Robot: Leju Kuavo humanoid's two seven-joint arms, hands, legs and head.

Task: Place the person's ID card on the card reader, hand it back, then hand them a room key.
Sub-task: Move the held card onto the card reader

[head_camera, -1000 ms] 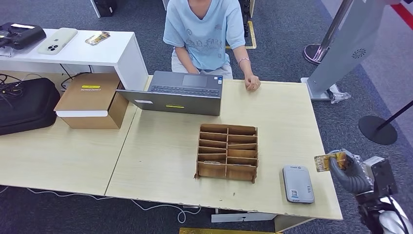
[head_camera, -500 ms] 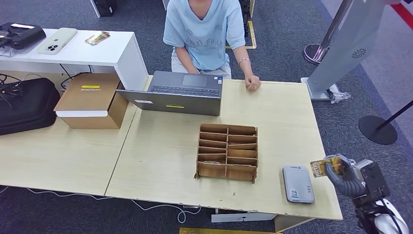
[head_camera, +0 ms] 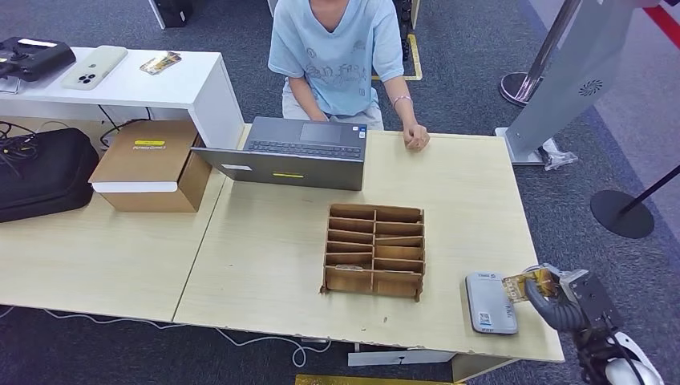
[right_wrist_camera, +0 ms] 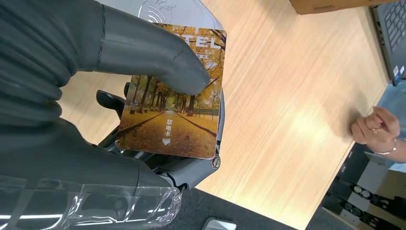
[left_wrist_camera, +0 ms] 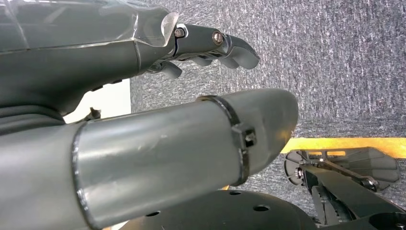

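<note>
The right hand [head_camera: 553,295] pinches the card [head_camera: 523,283] between thumb and fingers, holding it at the card reader [head_camera: 490,302] near the surface's [head_camera: 273,249] right edge. The left hand [left_wrist_camera: 143,96] hangs over the carpet, fingers apart and holding nothing.

Brown cardboard divider tray [head_camera: 374,250], well left of the hand; grey open laptop [head_camera: 293,152], beyond it; tan cardboard box [head_camera: 152,163], far left.
</note>
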